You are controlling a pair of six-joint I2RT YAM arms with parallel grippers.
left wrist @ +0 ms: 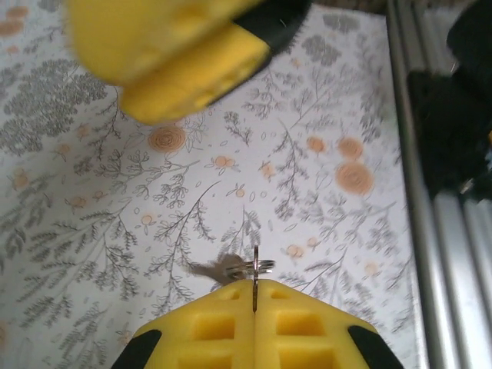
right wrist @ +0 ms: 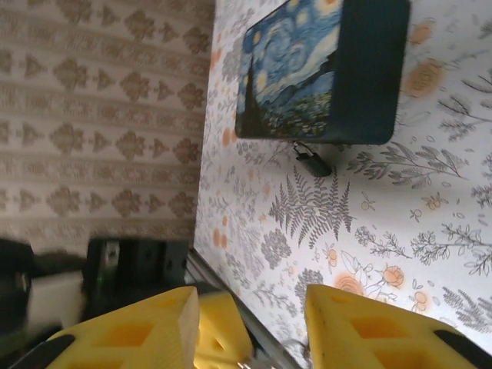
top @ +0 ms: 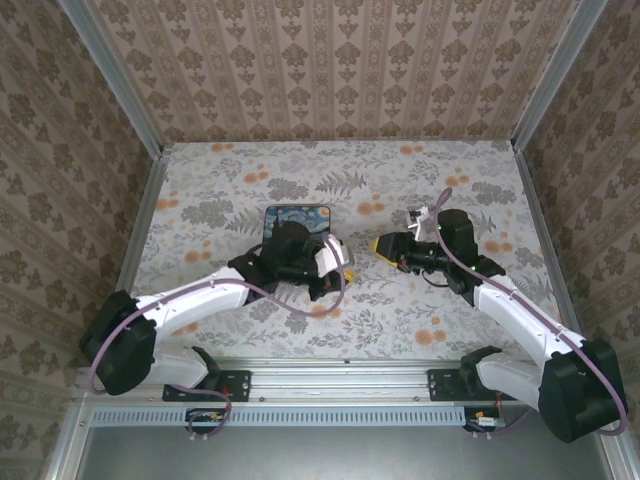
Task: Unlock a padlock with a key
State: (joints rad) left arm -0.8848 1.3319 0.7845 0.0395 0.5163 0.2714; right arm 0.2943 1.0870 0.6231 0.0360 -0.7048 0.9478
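My left gripper (left wrist: 254, 296) is shut on the key (left wrist: 254, 269), which stands edge-on between the yellow pads. A small ring and a brownish blurred piece stick out beside it. The tiny dark padlock (right wrist: 311, 161) lies on the table against the lower edge of the starry-night box (right wrist: 323, 69). My right gripper (right wrist: 250, 327) is open, with nothing held between its fingers (right wrist: 361, 330). In the top view the left gripper (top: 345, 270) and right gripper (top: 384, 245) face each other closely at mid-table. The right gripper's yellow fingers (left wrist: 184, 61) loom blurred just above the key.
The painted box (top: 297, 214) sits mid-table, partly covered by the left arm. Wallpapered walls enclose the floral tabletop (top: 420, 180) on three sides. A metal rail (top: 345, 372) runs along the near edge by the arm bases.
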